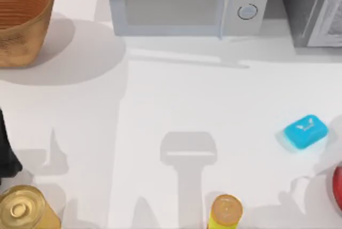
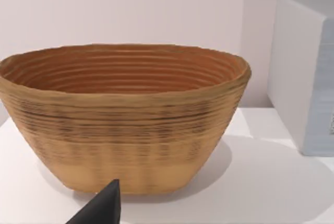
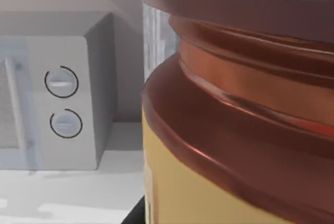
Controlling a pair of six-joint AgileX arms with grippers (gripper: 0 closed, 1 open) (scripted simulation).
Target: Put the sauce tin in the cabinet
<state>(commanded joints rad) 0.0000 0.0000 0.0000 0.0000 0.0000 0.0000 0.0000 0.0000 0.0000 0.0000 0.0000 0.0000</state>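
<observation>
Sauce tin (image 3: 235, 109) looming right against right claw's camera, upright, at surface's right edge (image 1: 339, 186). Cabinet (image 1: 312, 5) sitting far right, beyond tin. Right arm nearer; claw state impossible to tell. Left arm idling near basket (image 2: 125, 114).

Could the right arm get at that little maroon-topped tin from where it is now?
Probably yes: the small maroon-topped sauce tin sits very close before the right wrist camera, with nothing between them.
</observation>
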